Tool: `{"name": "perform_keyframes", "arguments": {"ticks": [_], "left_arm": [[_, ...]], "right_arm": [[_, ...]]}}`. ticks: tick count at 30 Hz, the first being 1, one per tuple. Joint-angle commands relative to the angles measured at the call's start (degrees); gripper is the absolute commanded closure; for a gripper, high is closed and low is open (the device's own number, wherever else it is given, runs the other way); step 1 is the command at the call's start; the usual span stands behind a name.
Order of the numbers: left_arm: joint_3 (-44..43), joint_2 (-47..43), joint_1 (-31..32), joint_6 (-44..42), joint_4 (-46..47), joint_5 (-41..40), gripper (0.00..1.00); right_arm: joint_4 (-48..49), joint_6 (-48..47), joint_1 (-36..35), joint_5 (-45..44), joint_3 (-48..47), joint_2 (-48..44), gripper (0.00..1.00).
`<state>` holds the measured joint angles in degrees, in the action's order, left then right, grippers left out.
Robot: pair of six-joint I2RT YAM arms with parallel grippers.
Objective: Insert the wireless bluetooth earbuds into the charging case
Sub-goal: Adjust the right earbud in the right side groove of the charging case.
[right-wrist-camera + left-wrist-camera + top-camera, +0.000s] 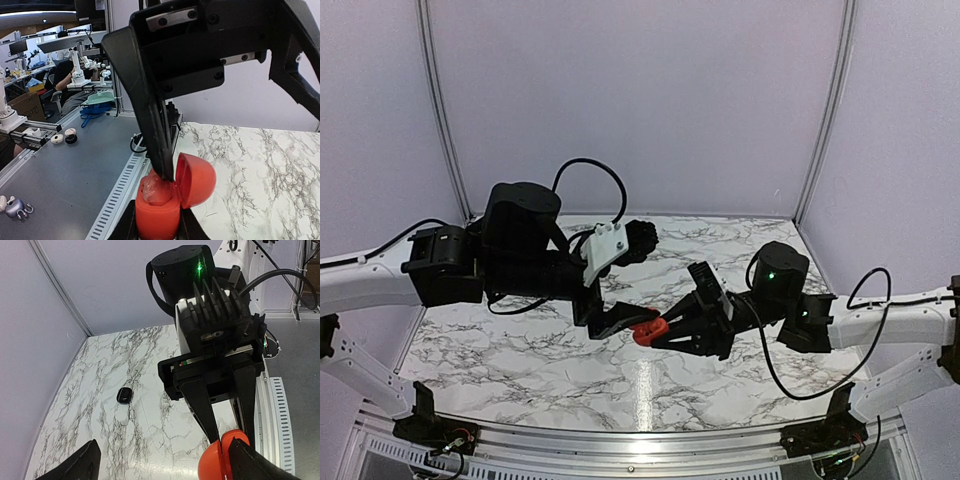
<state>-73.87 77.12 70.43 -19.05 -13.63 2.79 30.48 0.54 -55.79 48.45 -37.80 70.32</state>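
Note:
My right gripper (157, 227) is shut on the base of the round red case (157, 212) and holds it above the table, with its lid (196, 179) hinged open. A reddish earbud (154, 189) sits in the case's well. My left gripper (165, 470) is open. One of its fingers (159, 150) reaches down into the open case and touches the earbud; the other stands off to the side. In the top view the two grippers meet at the red case (648, 331) over the table's middle. No black earbuds are in view.
The oval black case (124, 395) lies on the marble table (115, 355) towards its far right side. The right arm's wrist (210, 325) fills the space right in front of the left gripper. A slotted metal rail (117, 200) runs along the table's near edge.

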Motion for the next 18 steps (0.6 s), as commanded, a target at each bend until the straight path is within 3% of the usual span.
{"name": "perform_keyframes", "arguments": {"ticks": [1, 11, 13, 18], "left_arm": [[-2.0, 1.4, 0.0, -0.8, -3.6, 1.6, 0.08], [-0.9, -3.5, -0.7, -0.2, 0.9, -10.9, 0.05], [0.9, -6.1, -1.4, 0.7, 2.3, -10.4, 0.05], [8.7, -11.5, -3.7, 2.2, 6.5, 1.7, 0.01]], "right_arm": [[0.4, -0.4, 0.3, 0.4, -3.6, 0.3, 1.00], [2.7, 1.2, 0.4, -3.7, -1.3, -0.6, 1.00], [3.6, 2.3, 0.6, -5.2, -0.6, -0.9, 1.00], [3.7, 3.4, 1.6, -9.6, 0.3, -2.7, 1.00]]}}
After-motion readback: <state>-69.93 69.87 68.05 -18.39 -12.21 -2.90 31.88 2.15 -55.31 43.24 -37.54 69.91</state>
